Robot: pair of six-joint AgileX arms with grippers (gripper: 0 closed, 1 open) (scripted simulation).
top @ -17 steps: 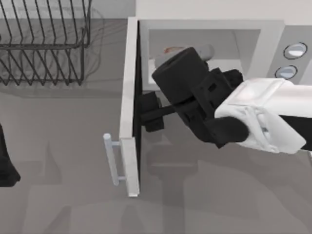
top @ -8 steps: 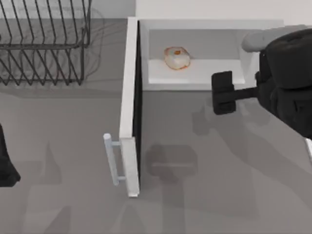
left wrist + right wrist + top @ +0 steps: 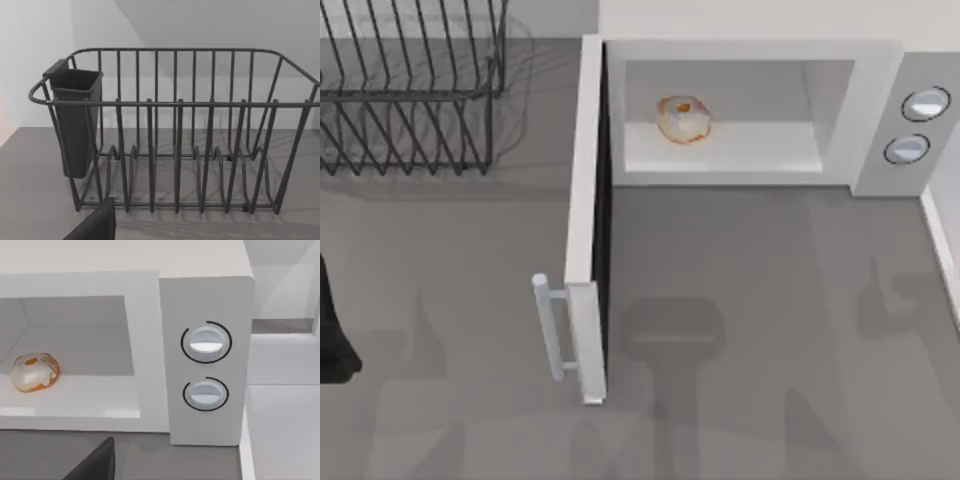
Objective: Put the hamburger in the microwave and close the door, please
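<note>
The hamburger [image 3: 683, 119] lies on the floor of the white microwave [image 3: 750, 55], left of the cavity's middle, with nothing touching it. In the right wrist view the hamburger [image 3: 35, 372] sits deep in the cavity, left of the two round knobs [image 3: 205, 342]. The door [image 3: 586, 200] stands wide open, swung out toward the table's front, its silver handle [image 3: 552, 325] on the left face. A dark edge of my right gripper [image 3: 95, 465] shows in front of the microwave. My left arm [image 3: 332, 345] is parked at the table's left edge.
A black wire dish rack [image 3: 410, 90] stands at the back left, and in the left wrist view the dish rack [image 3: 175, 140] carries a dark cup [image 3: 75, 120]. A pale raised surface [image 3: 945, 230] borders the table's right edge. Grey tabletop [image 3: 770, 330] lies in front of the microwave.
My right arm has pulled back out of the microwave and off to the right, out of the top view. The hamburger stays where it was left. The door has not moved.
</note>
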